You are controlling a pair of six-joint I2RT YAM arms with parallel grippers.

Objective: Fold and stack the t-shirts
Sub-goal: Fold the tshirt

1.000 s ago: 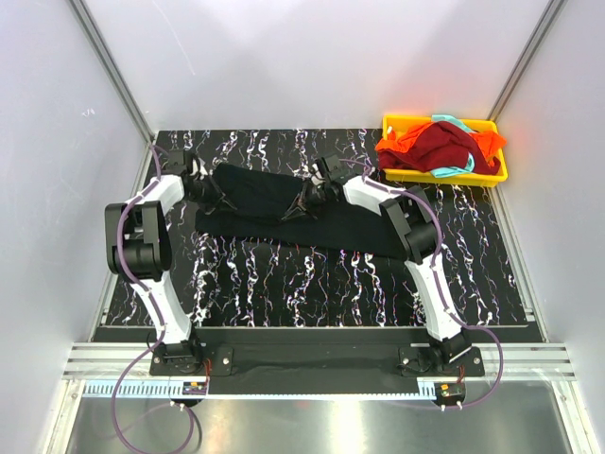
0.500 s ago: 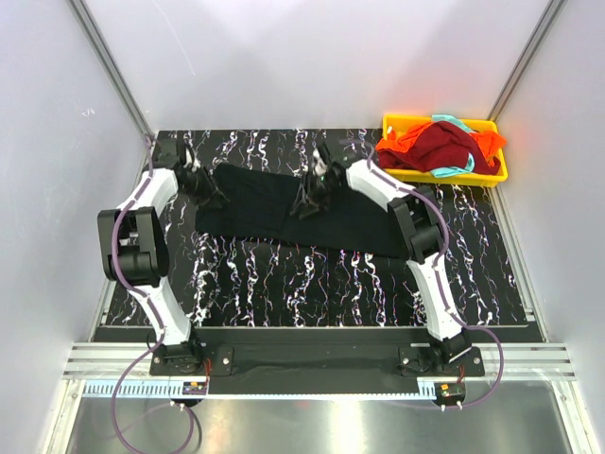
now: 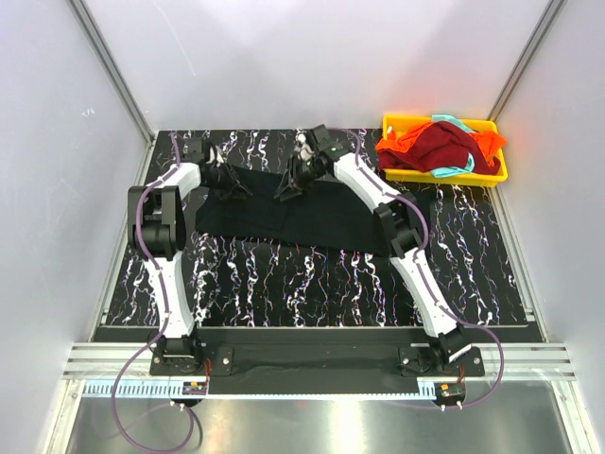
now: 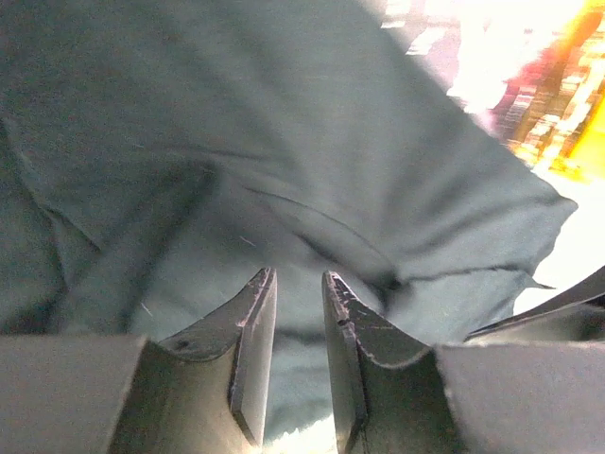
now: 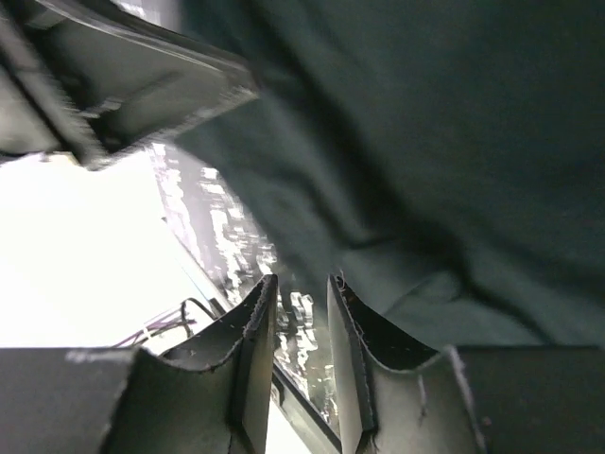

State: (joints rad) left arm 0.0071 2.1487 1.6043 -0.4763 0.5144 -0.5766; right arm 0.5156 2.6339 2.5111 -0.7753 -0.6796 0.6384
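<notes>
Along the far hem of the black t-shirt (image 3: 312,213), which lies spread across the marbled table (image 3: 284,284), both arms reach in near each other. The left gripper (image 3: 234,185) has its jaws a narrow slit apart with no cloth between them. The right gripper (image 3: 284,191) is the same, with bare table pattern showing through its gap. Neither has hold of anything.

The other tees (dark red (image 3: 444,144), orange (image 3: 402,147), teal (image 3: 458,168)) sit heaped in the yellow tray (image 3: 406,119) at the far right corner, well apart from the work.

The main risk, as I judge it, is a poor pinch. With slits this narrow, either gripper could close on a single wrinkle or miss the edge, and the cloth would slip out on the lift. One side catching alone would drag the shirt askew and spoil the fold line. The fingers are also so near each other that a careless approach could knock them together or bunch the fabric between them.
</notes>
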